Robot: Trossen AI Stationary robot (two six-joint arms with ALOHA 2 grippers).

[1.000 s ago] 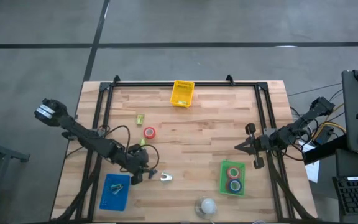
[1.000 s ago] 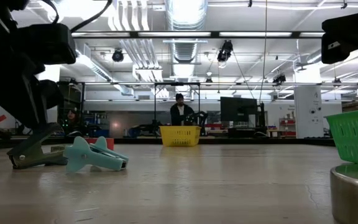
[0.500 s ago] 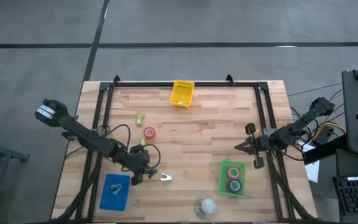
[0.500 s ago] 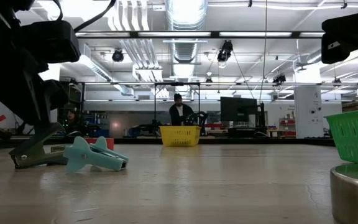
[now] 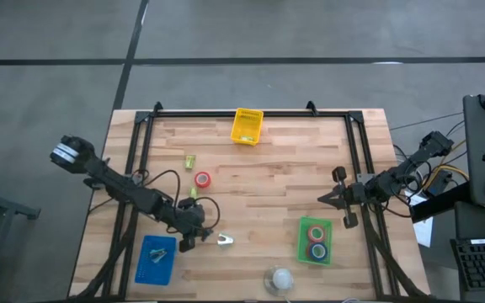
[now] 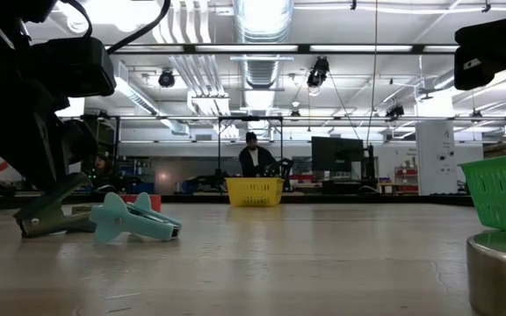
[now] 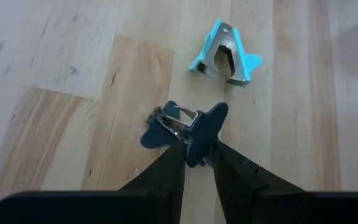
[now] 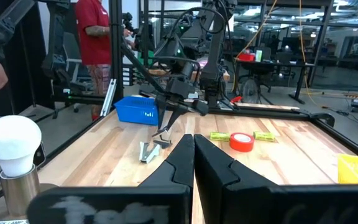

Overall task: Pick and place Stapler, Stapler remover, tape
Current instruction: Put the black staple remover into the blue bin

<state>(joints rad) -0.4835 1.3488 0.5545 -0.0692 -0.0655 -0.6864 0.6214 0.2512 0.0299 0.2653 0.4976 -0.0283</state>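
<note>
My left gripper stands near the table's near-left part, closing on a dark blue staple remover. A light blue staple remover lies flat on the wood just to its right. One red tape roll lies on the table. A red roll and a blue roll sit in the green tray; no pinkish roll shows. Two small yellow-green staplers lie near the red roll. My right gripper waits, shut, at the table's right side. My left gripper is closing its two fingertips on one of the dark blue staple remover's wing-shaped grips, coming from above and pointing down. The remover is tilted, with its metal jaw end on the table.
A blue tray sits at the near-left, a yellow basket at the far edge. A white ball-like object on a metal base stands at the near edge. A black frame rail runs along the table's sides. A person stands beyond the table.
My left arm has barely moved; the dark blue staple remover stays between its fingers with its jaw end on the table.
</note>
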